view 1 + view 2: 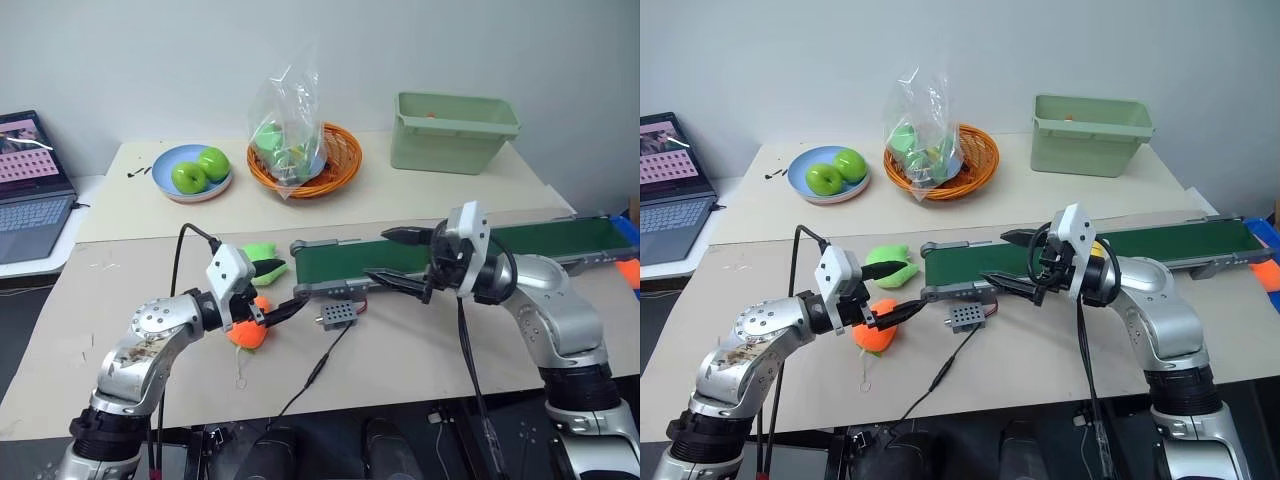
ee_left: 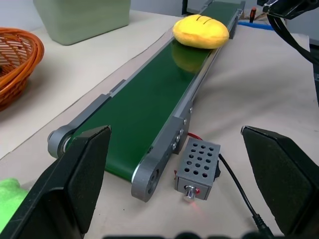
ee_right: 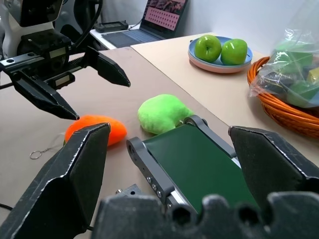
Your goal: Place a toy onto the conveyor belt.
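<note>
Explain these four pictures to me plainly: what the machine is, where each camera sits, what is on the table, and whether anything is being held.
This is a humanoid robot with two arms, each ending in two black fingers. Two pictures come from cameras in its head, looking down over the arms; the other two come from a camera on each wrist. The left gripper and right gripper are both open and hold nothing. On the table, a yellow toy lies on a long green conveyor belt, with a small grey control box beside its end. An orange plush and a light green plush lie nearby. Farther back are green apples on a blue plate, an orange basket and a pale green bin.
</note>
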`<control>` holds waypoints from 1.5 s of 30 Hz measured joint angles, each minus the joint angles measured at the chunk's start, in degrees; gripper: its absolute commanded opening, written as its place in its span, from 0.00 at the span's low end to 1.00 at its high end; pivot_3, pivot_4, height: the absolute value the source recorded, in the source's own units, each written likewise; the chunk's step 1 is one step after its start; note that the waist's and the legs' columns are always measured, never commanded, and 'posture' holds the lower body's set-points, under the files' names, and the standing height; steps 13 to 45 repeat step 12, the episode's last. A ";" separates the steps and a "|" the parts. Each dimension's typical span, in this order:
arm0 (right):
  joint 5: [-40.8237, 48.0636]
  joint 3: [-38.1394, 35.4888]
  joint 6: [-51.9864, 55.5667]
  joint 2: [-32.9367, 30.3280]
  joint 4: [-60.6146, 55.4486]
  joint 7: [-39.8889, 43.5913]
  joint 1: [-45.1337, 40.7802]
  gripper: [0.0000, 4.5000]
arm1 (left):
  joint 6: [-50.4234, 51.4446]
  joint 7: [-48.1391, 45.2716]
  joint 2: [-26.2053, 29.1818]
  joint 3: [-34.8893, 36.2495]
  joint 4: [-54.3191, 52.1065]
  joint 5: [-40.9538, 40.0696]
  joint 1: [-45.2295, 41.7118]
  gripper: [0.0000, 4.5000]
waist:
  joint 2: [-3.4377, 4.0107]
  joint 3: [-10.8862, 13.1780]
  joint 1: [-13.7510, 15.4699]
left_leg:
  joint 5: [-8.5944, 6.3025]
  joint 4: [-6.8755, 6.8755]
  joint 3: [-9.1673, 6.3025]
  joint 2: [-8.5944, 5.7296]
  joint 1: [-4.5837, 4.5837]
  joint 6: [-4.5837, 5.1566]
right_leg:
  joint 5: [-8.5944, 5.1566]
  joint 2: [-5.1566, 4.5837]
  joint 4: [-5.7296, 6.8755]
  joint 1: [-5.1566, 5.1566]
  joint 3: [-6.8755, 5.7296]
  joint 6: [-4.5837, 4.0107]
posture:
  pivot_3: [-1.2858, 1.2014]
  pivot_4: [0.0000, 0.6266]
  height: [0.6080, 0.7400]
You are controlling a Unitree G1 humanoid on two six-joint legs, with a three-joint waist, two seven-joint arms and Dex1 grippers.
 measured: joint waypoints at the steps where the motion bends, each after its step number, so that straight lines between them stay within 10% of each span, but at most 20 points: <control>1: 0.00 0.00 0.00 0.06 0.00 0.02 -0.13 1.00 | -0.31 0.05 -0.14 -0.12 0.00 0.21 -0.17 0.99 | 0.00 0.00 0.00 | 0.00 0.00 0.00 0.00 0.00 0.00 | 0.00 0.00 0.00 0.00 0.00 0.00 | 0.52 0.24 1.00; 45: -0.10 0.01 -0.04 0.06 0.11 0.74 -0.99 1.00 | -1.56 0.43 -0.97 -0.31 1.03 0.37 -1.22 0.99 | 0.00 0.00 -0.05 | 0.00 0.00 0.00 0.01 0.01 0.00 | 0.01 0.01 0.00 0.00 0.00 -0.01 | 0.52 0.24 1.00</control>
